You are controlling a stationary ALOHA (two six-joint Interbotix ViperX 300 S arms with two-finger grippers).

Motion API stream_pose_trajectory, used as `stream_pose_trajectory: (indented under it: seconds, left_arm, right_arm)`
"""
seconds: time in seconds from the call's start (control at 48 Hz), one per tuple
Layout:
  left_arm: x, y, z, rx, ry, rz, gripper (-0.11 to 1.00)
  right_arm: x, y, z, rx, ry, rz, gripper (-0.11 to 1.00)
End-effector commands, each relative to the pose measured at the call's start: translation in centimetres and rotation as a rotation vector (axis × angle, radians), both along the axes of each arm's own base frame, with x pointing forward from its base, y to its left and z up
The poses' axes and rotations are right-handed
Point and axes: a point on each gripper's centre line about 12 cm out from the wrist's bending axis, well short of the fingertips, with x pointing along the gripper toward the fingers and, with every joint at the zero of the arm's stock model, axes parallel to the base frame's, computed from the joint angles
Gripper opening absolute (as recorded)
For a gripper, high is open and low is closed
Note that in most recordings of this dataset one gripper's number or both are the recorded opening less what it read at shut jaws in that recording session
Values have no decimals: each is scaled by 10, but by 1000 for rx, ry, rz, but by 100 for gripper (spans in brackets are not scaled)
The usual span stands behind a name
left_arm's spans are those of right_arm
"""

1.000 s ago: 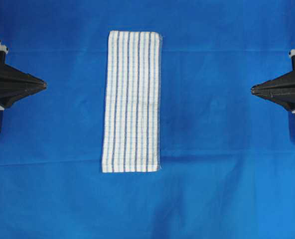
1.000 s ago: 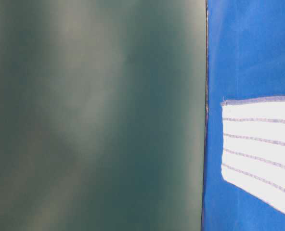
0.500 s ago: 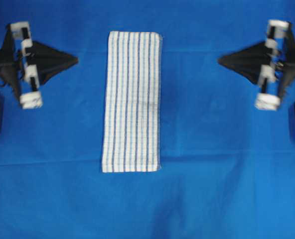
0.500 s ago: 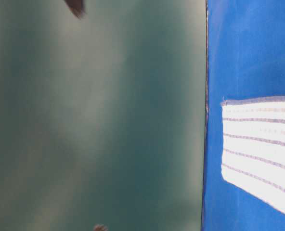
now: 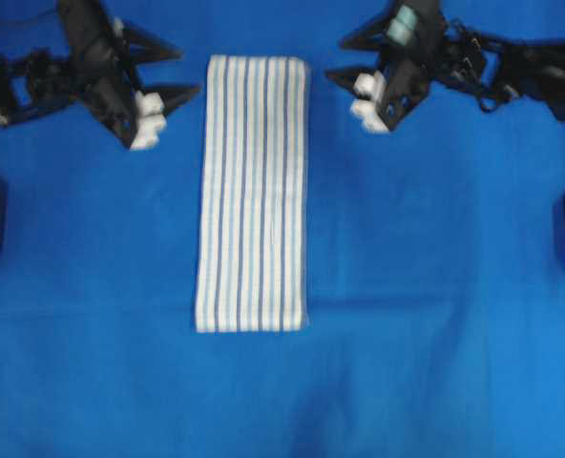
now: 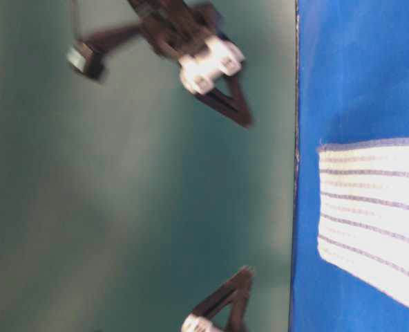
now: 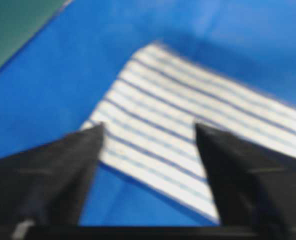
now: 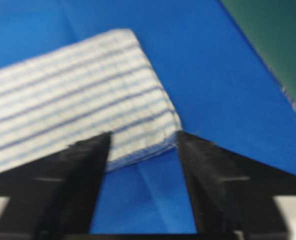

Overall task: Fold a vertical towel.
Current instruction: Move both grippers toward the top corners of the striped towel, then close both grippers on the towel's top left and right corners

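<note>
With the towel lying flat lengthwise on the blue cloth, the left gripper and right gripper flank its far end, jaws wide and empty, and should each pinch one far corner evenly, I'd say.
</note>
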Motion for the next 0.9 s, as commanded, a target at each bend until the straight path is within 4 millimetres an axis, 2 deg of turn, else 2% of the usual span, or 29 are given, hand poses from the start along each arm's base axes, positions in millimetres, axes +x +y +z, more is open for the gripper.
stream_pose_trajectory:
  seconds: [0.0,0.063,0.333,0.542,0.771,0.875]
  left_arm:
    - [9,15,-3,10,-23,30,75]
    - [13,23,-14,8,-13,46,82]
    - [24,44,-56,-16,38,83,80]
    - [33,58,-70,-21,50,102,80]
    - [37,65,-86,-38,78,112,77]
    - [37,65,-89,-41,85,111,73]
  right_arm:
    - [13,-14,-4,-12,3,-7,60]
    - [18,-20,-12,-9,18,-12,58]
    - [28,-36,-48,19,80,-29,58]
    - [33,-47,-60,23,87,-45,58]
    - [38,-53,-70,29,99,-49,57]
    - [39,-53,-76,35,110,-48,56]
